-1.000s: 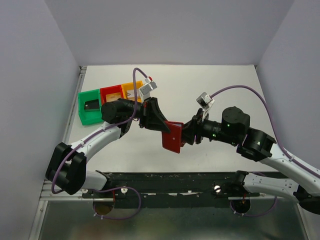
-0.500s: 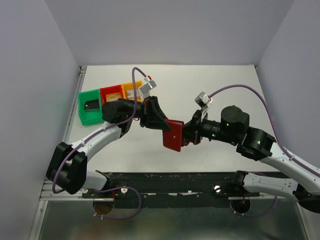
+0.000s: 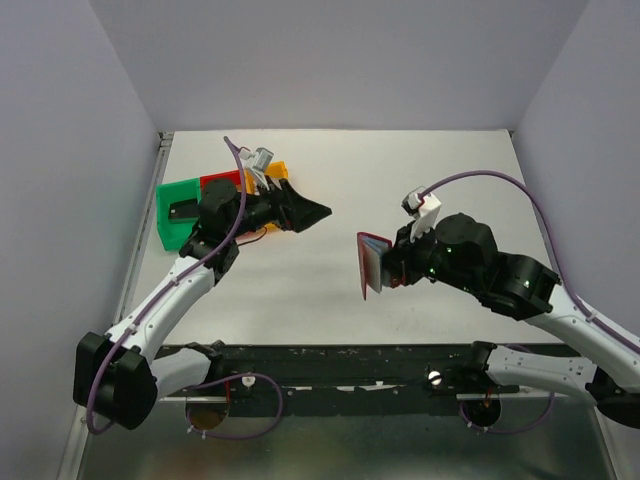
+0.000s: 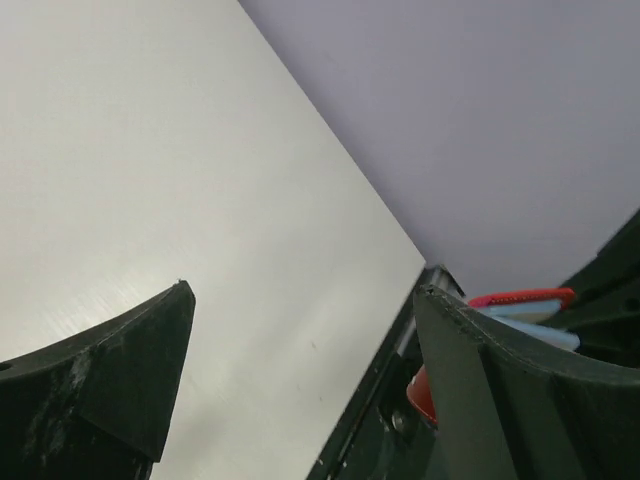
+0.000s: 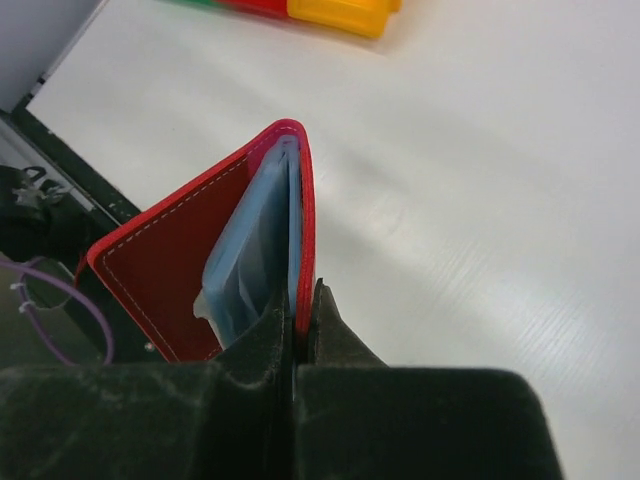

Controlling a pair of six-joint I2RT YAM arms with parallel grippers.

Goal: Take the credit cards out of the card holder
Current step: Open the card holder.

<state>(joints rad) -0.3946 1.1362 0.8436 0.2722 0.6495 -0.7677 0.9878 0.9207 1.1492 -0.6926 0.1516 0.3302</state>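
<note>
Your left gripper (image 3: 312, 211) has let go, jaws spread, and swung back to upper left; the card holder (image 3: 371, 262) now hangs mid-frame, pinched by your right gripper (image 3: 388, 268) alone, so extraction needs a fresh left-hand grip

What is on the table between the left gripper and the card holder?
Nothing: the top view shows only bare table between the open left gripper and the card holder pinched by the right gripper.

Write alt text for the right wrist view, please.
The right gripper is shut on the edge of the red card holder, which is partly open, showing light blue lining. Behind it are the table and an orange bin.
</note>
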